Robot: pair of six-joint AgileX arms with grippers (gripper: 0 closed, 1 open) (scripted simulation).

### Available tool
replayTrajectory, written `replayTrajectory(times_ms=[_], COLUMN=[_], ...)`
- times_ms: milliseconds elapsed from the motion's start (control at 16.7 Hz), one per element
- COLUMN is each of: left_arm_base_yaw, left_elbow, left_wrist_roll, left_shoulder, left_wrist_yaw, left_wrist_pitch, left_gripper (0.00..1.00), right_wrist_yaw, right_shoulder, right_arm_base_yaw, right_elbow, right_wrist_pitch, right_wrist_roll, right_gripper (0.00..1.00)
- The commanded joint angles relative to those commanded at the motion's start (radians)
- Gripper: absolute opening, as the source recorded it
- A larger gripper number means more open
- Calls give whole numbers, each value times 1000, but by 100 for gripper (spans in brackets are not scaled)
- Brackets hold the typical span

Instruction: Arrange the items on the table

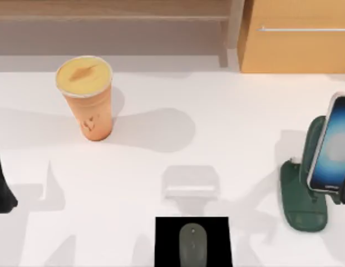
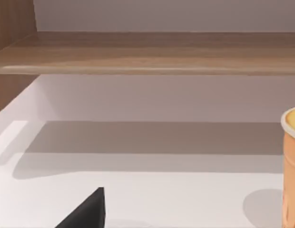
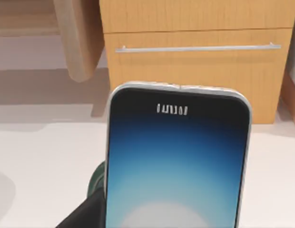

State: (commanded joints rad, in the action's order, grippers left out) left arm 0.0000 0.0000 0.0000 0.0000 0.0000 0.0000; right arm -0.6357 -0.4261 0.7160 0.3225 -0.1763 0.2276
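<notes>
From above: orange cup (image 1: 87, 98) standing upright at back left of the table (image 1: 217, 128), grey mouse (image 1: 192, 243) already parked on the black pad (image 1: 167, 239) at the front edge, smartphone (image 1: 331, 146) leaning upright in the green phone stand (image 1: 303, 194) far right. Dark left arm (image 1: 2, 186) at the left edge, well apart from the cup.

Left wrist: cup (image 2: 292, 166) off to one side, one dark fingertip (image 2: 88, 211) poking in; can't tell how open that claw is.

Right wrist: phone screen (image 3: 176, 166) right up close, cabinet (image 3: 195, 71) behind, a dark fingertip (image 3: 83, 216) beside the phone. Can't tell whether gripped or released.

Looks like mouse and phone done, cup probably left.
</notes>
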Motion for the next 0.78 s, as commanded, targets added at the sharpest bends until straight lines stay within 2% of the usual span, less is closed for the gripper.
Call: replayTrajectory(times_ms=[360, 780], left_arm_base_yaw=[0, 0], left_elbow=[0, 0], left_wrist_roll=[0, 0], left_shoulder=[0, 0], left_wrist_yaw=[0, 0], left_wrist_pitch=[0, 0], left_gripper=[100, 100], right_wrist_yaw=[169, 555], right_shoulder=[179, 377], right_arm_base_yaw=[-217, -633], right_elbow=[-99, -271], right_wrist_pitch=[80, 149], right_wrist_roll=[-118, -204], right_gripper=[100, 100])
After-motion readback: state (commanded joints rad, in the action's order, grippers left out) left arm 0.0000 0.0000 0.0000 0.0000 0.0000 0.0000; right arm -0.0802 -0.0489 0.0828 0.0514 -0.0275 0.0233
